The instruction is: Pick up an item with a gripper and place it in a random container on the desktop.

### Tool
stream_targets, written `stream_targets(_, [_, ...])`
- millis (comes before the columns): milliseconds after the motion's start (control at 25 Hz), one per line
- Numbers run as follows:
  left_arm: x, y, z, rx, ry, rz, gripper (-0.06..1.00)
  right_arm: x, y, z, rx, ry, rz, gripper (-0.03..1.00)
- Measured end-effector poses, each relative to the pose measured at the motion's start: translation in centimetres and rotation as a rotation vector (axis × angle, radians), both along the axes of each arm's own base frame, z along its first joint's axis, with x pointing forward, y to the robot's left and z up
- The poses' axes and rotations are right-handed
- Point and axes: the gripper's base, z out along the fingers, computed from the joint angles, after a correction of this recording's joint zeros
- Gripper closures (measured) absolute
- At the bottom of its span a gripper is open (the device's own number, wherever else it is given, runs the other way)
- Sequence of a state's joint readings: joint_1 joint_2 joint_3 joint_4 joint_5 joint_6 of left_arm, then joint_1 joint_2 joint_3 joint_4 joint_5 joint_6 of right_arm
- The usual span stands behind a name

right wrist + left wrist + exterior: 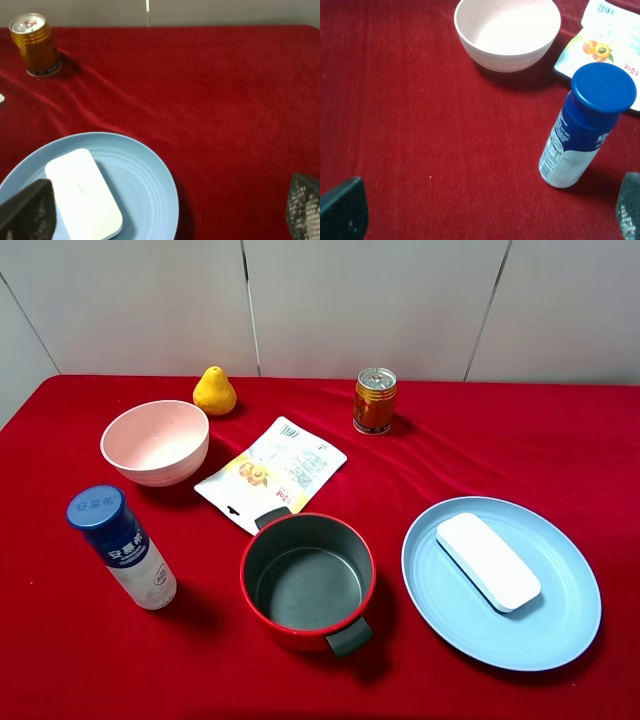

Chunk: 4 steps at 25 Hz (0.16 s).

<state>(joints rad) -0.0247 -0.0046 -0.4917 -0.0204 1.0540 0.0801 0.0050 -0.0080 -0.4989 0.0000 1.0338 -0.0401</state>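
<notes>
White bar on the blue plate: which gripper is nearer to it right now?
Right. The right gripper hangs open just short of the blue plate holding the white bar. The left gripper is open across the table by the blue-capped bottle.

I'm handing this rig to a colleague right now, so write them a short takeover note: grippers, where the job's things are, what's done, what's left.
Left gripper: open, empty, above the red cloth near the blue-capped bottle and pink bowl.
Right gripper: open, empty, above the edge of the light blue plate.
White bar: lying flat in the plate, apart from both grippers.
Done: the bar is in a container.
Left: nothing obvious for this item; neither arm shows in the high view, so both seem pulled back.
Red pot and bowl hold nothing.
</notes>
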Motion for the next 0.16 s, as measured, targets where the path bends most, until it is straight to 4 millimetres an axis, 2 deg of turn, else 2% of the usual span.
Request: stream_targets(160, [0.00,0.00,0.00,0.001,0.000,-0.001,-0.05,0.00,0.00,0.00,0.000,0.000,0.000,0.28])
